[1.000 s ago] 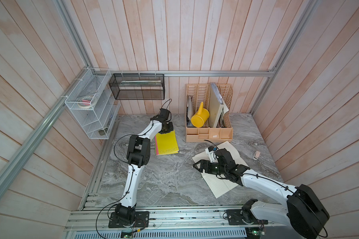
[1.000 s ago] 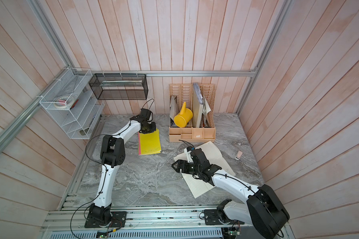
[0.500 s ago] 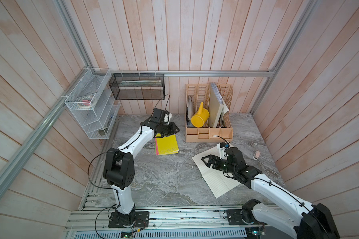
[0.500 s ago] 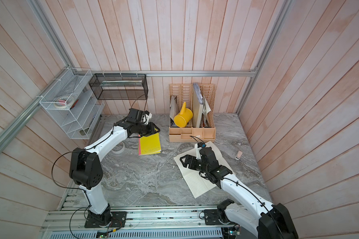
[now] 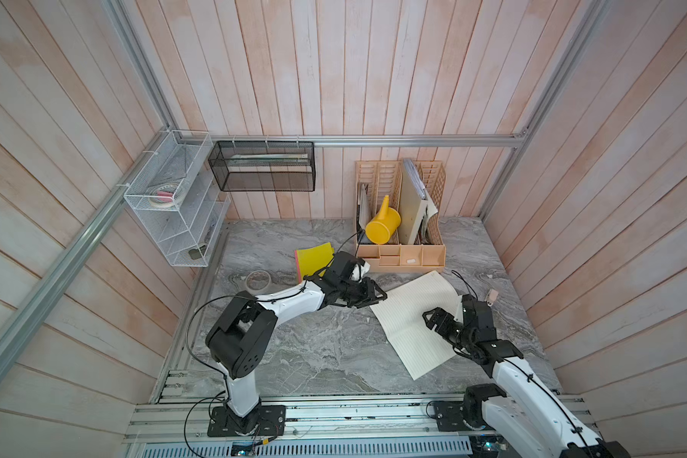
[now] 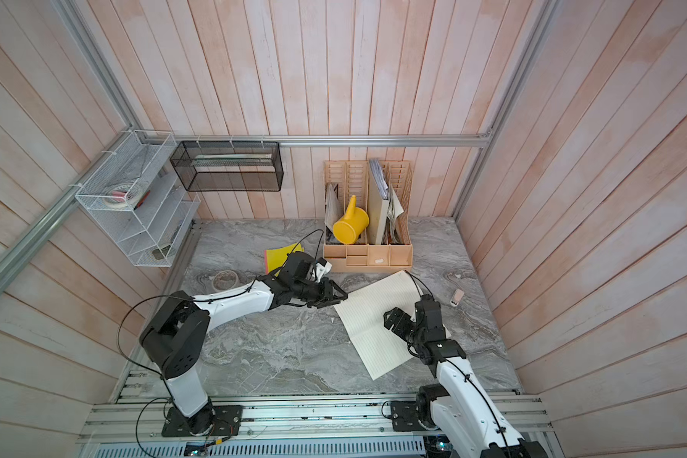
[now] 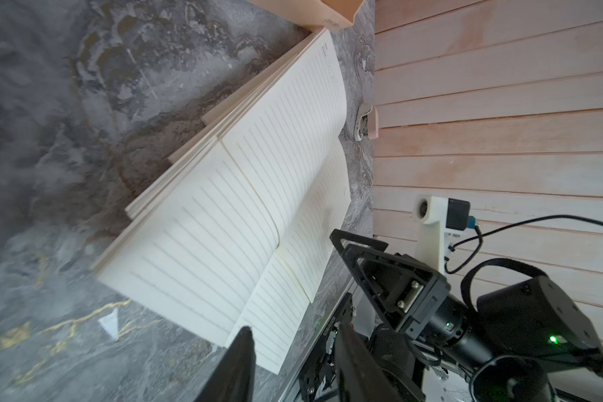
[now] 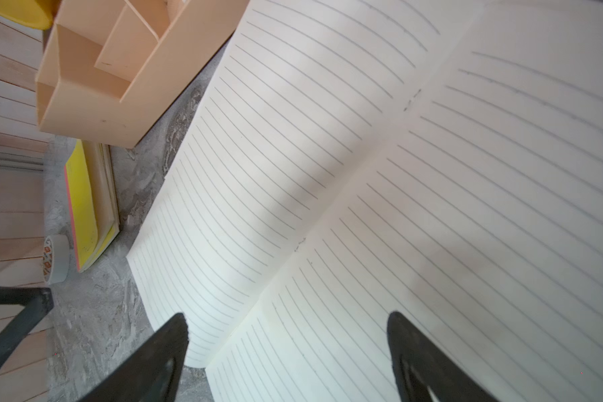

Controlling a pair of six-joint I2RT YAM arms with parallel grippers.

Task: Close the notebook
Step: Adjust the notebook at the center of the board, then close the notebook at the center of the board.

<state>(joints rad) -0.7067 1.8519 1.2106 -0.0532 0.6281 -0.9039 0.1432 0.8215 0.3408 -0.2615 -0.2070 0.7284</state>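
The notebook [image 5: 413, 317] [image 6: 373, 329] lies open on the grey marble table, its cream lined pages facing up. My left gripper [image 5: 378, 297] [image 6: 341, 296] hovers at the notebook's far-left corner, jaws open and empty. The left wrist view shows the notebook [image 7: 241, 195] ahead of the left gripper [image 7: 295, 330], with pages slightly fanned at the near edge. My right gripper [image 5: 433, 319] [image 6: 392, 317] hangs over the right-hand page. In the right wrist view the right gripper [image 8: 288, 318] is wide open above the notebook [image 8: 362, 156], close to its centre fold.
A beige desk organizer [image 5: 401, 253] with a yellow watering can [image 5: 381, 228] stands just behind the notebook. A yellow pad [image 5: 312, 257] and a tape roll [image 5: 258, 279] lie to the left. A small pink object [image 5: 492, 295] sits right of the notebook. Wire shelves [image 5: 175, 206] hang on the left wall.
My left arm swung from the yellow pad back and right to the notebook's corner, and its jaws opened. My right gripper drew back to the right over the notebook.
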